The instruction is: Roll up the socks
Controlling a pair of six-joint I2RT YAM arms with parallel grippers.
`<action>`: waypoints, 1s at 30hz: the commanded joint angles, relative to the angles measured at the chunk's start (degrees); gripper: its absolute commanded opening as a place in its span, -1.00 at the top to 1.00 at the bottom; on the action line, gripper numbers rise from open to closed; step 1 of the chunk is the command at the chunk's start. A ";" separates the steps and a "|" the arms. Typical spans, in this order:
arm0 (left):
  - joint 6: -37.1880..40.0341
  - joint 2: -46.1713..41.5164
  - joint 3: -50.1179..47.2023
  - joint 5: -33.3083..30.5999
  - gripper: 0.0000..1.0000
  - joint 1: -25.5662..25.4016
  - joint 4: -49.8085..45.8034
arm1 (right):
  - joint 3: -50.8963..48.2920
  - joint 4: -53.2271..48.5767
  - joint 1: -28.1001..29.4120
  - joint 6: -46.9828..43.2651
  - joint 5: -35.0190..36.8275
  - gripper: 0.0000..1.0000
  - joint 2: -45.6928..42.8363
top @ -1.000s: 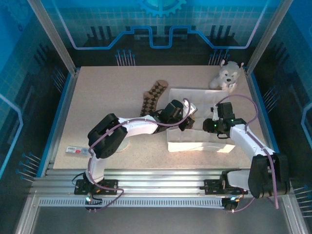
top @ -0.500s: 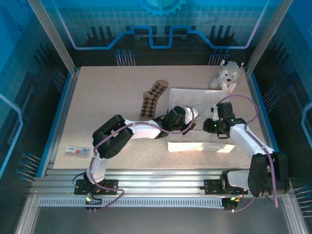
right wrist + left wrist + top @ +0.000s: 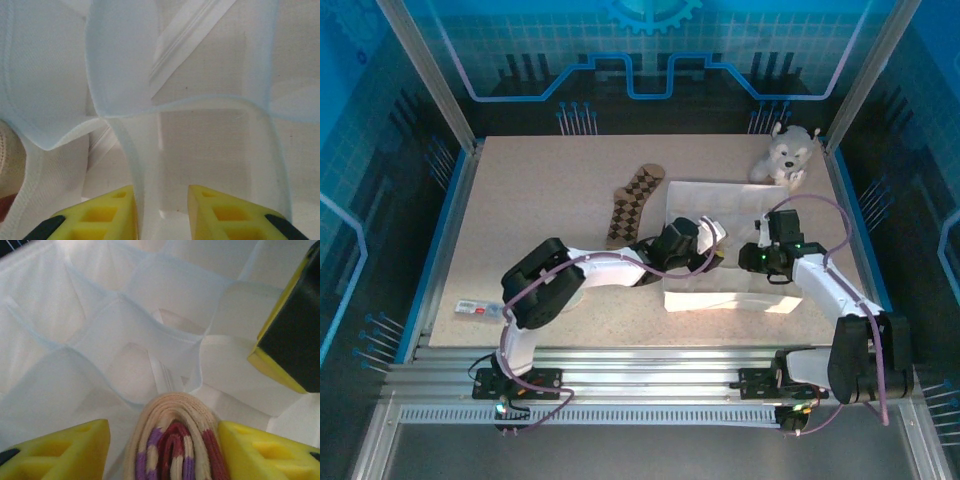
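Now the white fabric organizer (image 3: 720, 295) sits under both my arms. My left pincer (image 3: 162, 452), jaws parted, flanks the rolled striped sock (image 3: 172, 445) above a cell; my right pincer (image 3: 161, 212) loosely straddles a divider wall (image 3: 145, 165). Beyond, the argyle sock (image 3: 632, 200) lies flat.

The rolled sock (image 3: 172, 450) is ribbed knit cloth; the organizer (image 3: 125, 335) is thin, matt, translucent white fabric; the surface (image 3: 540, 200) looks speckled, matt.
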 commanded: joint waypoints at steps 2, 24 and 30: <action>0.65 -5.62 -1.37 1.44 -0.32 -0.24 -0.57 | 1.49 -2.05 -1.46 -1.00 0.00 0.40 -0.84; -13.80 -19.51 3.40 3.86 -0.34 12.48 -21.95 | 10.32 -9.96 2.16 -0.99 0.43 0.24 -7.84; -21.37 -24.40 -4.88 3.24 -0.18 19.33 -29.32 | 17.26 -9.73 14.99 2.12 7.85 0.25 -2.91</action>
